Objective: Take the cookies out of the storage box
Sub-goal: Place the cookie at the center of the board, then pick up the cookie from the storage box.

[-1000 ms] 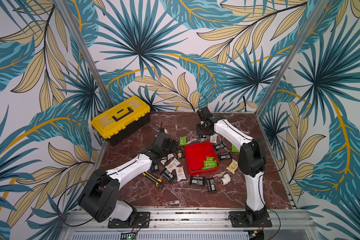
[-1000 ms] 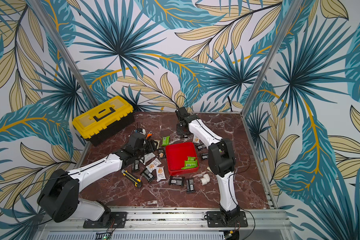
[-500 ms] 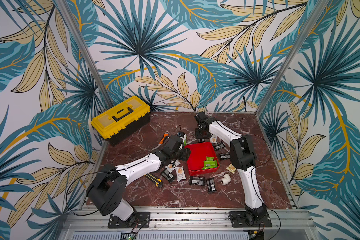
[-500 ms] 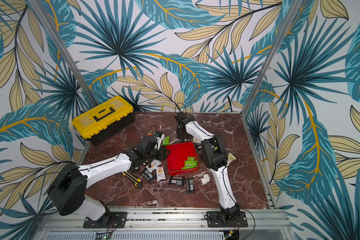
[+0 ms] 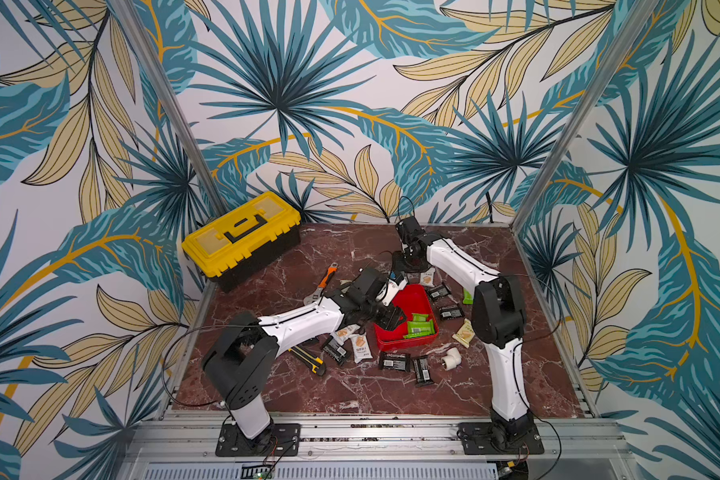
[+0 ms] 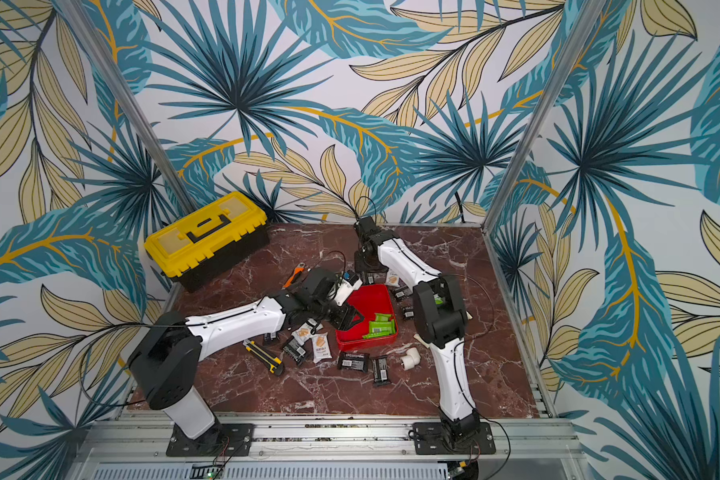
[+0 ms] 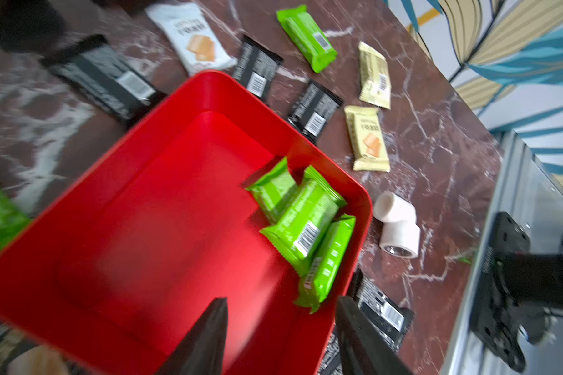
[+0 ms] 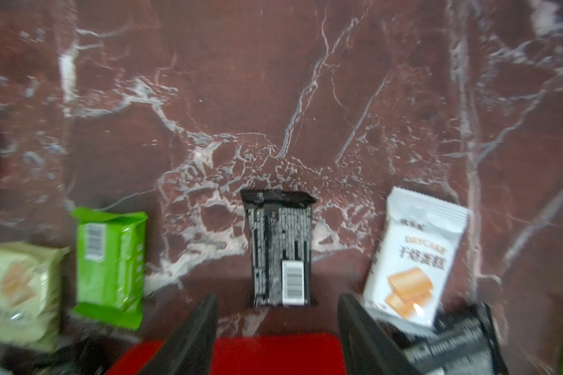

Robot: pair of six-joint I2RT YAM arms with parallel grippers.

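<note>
Where the left arm ends, left gripper (image 7: 280,300): two tapered matte-black fingers, parted, gripping nothing, poised over the storage box (image 7: 176,211).

Storage box: shallow square tray of glossy red plastic with rounded corners and low walls. It sits about mid-surface on the table (image 5: 350,390), which is red-brown marble with white veining.

Contents: three green packets (image 7: 303,224) of crinkled foil, flat and rectangular with crimped ends, one showing a barcode. They overlap in the tray corner toward the front right of the surface.

Right gripper (image 8: 276,297): same black wedge fingers, spread wide, empty, low over the marble at the tray's back edge.

Directly ahead of it: black packet (image 8: 278,246), flat on the marble, with white print and a barcode label.

Beside that: white packet (image 8: 413,256) with orange biscuit print and a ridged top seal.

Further cookies in black, cream and green lie scattered on the marble around the tray.

Pipe elbow (image 7: 397,227): white, smooth, cylindrical, just off the tray's front right corner.

Toolbox (image 5: 242,237): yellow lid, black body, back left corner.
</note>
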